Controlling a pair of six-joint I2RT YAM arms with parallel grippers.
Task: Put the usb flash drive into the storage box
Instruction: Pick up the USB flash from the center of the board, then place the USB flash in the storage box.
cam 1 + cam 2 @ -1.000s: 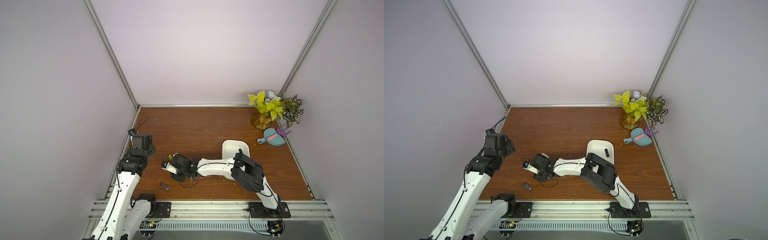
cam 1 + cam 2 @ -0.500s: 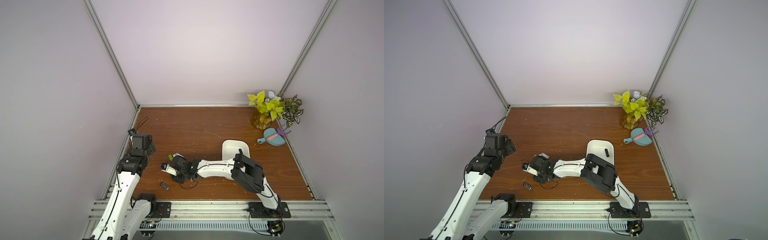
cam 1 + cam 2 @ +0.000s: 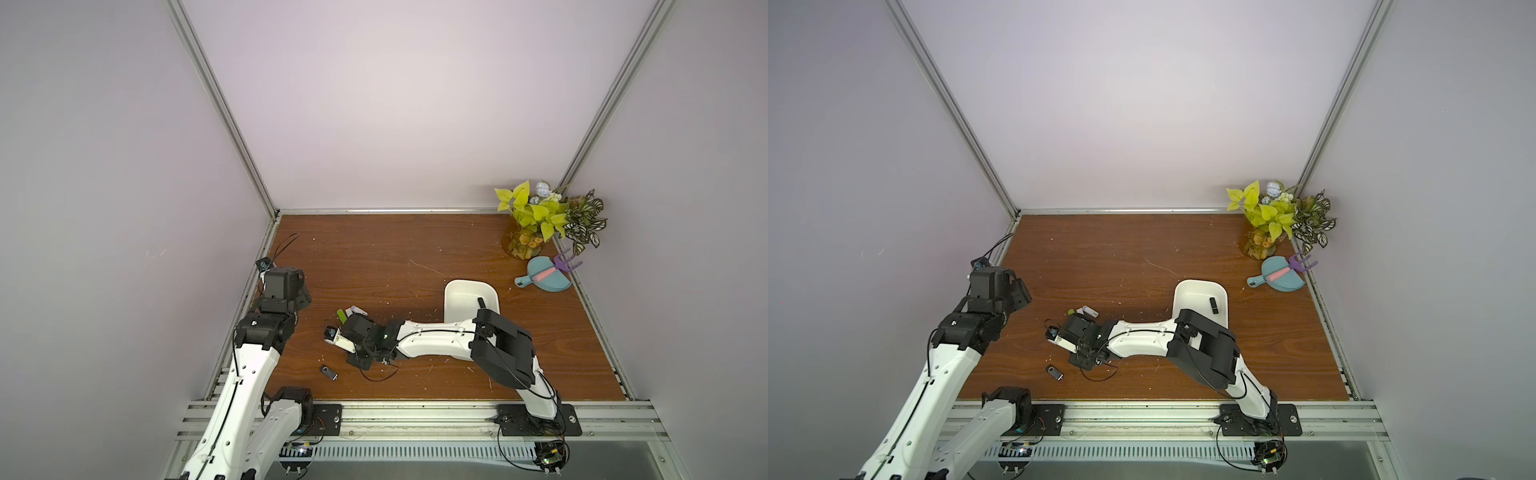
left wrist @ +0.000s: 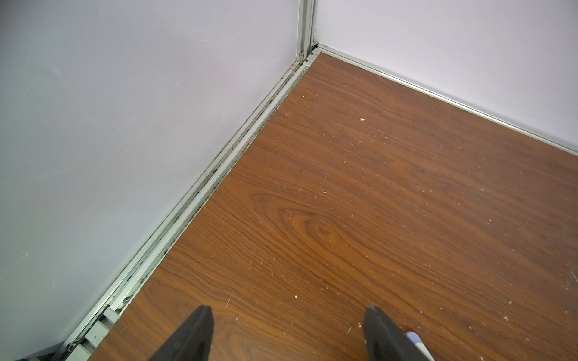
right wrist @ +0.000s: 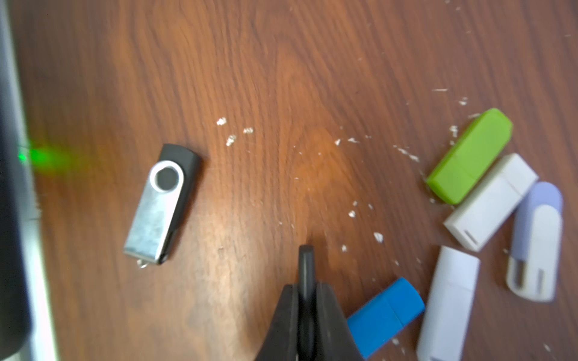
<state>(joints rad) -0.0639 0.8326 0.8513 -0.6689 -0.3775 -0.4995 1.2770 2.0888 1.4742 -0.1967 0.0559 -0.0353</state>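
Notably, the right claw (image 5: 305, 283) is hidden in both top views, since the wrist and its camera housing cover it. Only the right wrist view shows it, and that view is smeared. There its two black fingers are pinched together on a thin black stick (image 5: 305, 258). The stick is seen edge-on with its rounded end poking past the tips. From this angle it cannot be told whether it is a flash drive.

Loose usb flash drives lie on the brown wooden desk (image 5: 281, 93) around the claw. A black drive with a silver swivel cover (image 5: 162, 203) lies apart on one side. On the other side is a cluster: a lime-green drive (image 5: 469, 156), a white capped drive (image 5: 491, 203) just beside it, and a lilac-and-white drive (image 5: 536, 240). A second white drive (image 5: 450, 300) is cut off by the frame edge, and a blue drive (image 5: 384, 315) is partly behind a finger.

The shallow white plastic storage box (image 3: 1183, 291) with rounded corners sits right of the desk's middle. The right arm's elbow covers its near end. A small black flash drive (image 3: 1214, 304) lies inside, half hidden by the elbow in a top view (image 3: 481, 302).

The right arm rises from its base at the near right edge and bends over the box. Its white forearm runs low and leftward. The left arm stands raised by the left wall. Its left claw (image 4: 288, 309) is spread wide and empty over bare wood, pointing at the far left corner. Only its fingertips show. A pale sliver (image 4: 413, 339) beside one of them is too cut off to name.
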